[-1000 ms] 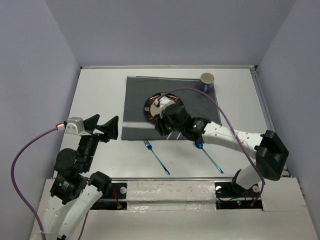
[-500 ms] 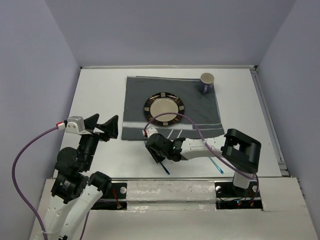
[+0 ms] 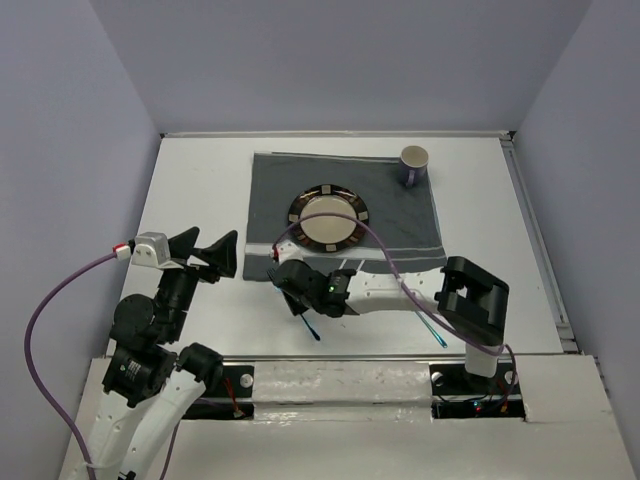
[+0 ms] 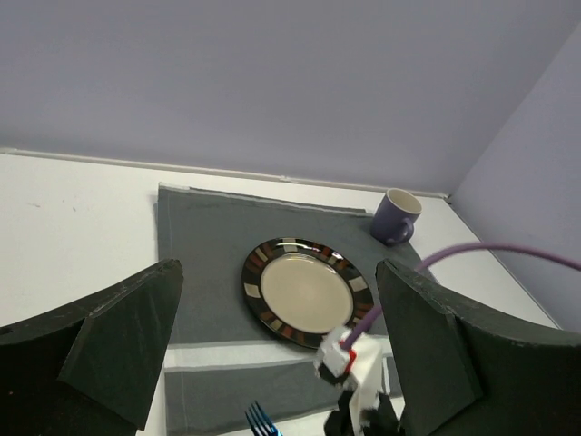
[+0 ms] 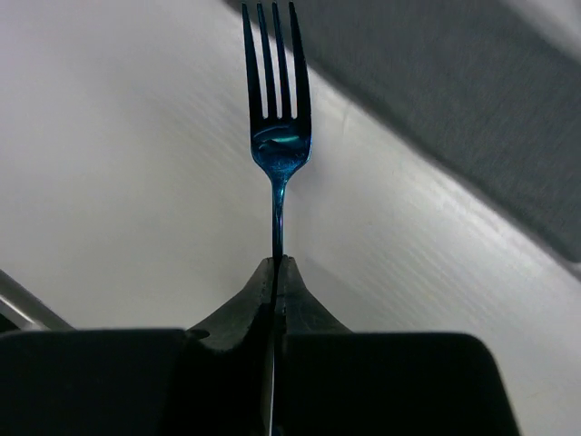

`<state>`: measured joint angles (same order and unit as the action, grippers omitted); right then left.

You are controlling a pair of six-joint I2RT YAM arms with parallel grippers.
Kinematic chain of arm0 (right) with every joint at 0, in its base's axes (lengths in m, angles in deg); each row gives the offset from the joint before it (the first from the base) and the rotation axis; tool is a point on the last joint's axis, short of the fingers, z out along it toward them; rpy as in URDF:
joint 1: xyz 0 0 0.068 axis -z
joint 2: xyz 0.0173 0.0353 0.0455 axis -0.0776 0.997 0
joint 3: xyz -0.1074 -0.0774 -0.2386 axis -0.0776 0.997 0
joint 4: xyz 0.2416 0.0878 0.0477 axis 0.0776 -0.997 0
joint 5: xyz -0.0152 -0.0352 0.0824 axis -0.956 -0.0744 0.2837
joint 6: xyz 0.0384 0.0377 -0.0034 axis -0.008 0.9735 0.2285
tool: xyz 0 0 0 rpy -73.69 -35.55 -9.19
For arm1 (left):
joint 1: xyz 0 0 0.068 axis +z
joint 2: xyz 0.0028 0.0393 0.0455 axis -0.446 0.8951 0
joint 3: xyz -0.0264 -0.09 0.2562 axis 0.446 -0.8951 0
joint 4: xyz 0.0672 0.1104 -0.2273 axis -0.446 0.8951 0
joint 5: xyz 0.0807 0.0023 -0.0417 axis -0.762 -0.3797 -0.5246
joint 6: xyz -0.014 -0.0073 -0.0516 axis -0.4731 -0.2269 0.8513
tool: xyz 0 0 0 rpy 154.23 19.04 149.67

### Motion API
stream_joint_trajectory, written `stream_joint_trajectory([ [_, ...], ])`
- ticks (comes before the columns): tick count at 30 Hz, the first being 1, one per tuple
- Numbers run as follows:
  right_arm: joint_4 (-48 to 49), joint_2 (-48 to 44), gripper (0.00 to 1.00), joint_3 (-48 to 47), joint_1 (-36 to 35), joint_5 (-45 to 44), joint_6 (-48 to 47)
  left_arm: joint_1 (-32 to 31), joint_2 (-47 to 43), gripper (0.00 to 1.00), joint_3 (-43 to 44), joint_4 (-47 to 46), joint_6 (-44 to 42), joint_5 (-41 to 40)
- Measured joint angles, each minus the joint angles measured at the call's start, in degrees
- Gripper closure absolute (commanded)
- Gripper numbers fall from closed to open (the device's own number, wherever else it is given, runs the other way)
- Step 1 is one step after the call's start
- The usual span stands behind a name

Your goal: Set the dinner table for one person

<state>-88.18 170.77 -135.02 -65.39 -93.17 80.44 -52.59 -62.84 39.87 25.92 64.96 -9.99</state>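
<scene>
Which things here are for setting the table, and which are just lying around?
For the job: table, placemat, plate, mug, fork held in the right gripper, another blue utensil.
Lying about: nothing spare; only the robot's purple cables.

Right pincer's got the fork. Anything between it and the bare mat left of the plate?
Nothing visible. The right pincer is shut on the fork beside the near edge of the placemat; the mat left of the plate is bare. The left pincer hangs open off to the left, outside that path.
</scene>
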Motion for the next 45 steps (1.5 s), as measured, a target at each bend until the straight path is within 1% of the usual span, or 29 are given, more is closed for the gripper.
stream_joint_trajectory([
  [4,-0.81,1.68,1.0,-10.4,2.43,-3.08,1.46,0.22,0.0,0.01,0.0,0.02,0.02,-0.09],
  [7,-0.09,5.14,1.0,-20.33,6.51,-6.64,3.56,0.24,0.0,0.01,0.0,0.11,0.09,-1.11],
  [12,0.9,15.17,1.0,-36.22,11.74,-11.8,7.32,0.26,0.0,0.01,0.0,0.26,0.26,-1.73],
  [17,-1.18,24.59,1.0,-44.37,13.55,-13.97,11.19,0.24,-0.02,0.02,0.0,0.46,0.26,-1.9],
  [21,-3.85,30.69,1.0,-49.07,14.29,-14.6,12.66,0.24,-0.24,0.02,0.0,0.59,0.26,-2.1],
  [24,-5.53,33.51,1.0,-50.93,15.04,-14.67,13.38,0.24,-0.44,0.02,0.0,0.59,0.26,-2.29],
  [33,-7.13,34.38,1.0,-52.41,17.0,-14.34,14.16,0.22,-0.57,0.02,0.0,0.7,0.26,-2.51],
  [41,-7.06,37.97,1.0,-55.52,18.36,-12.63,14.19,0.22,-0.57,0.02,0.0,0.72,0.26,-2.56],
  [42,-7.08,38.34,0.97,-55.54,18.43,-12.52,14.21,0.22,-0.57,0.02,0.0,0.7,0.26,-2.58],
  [44,-7.1,39.12,0.89,-55.76,18.43,-12.26,14.21,0.22,-0.57,0.02,0.0,0.7,0.26,-2.56],
  [45,-7.1,39.36,0.79,-55.82,18.43,-12.15,14.23,0.22,-0.57,0.02,0.0,0.7,0.26,-2.58],
])
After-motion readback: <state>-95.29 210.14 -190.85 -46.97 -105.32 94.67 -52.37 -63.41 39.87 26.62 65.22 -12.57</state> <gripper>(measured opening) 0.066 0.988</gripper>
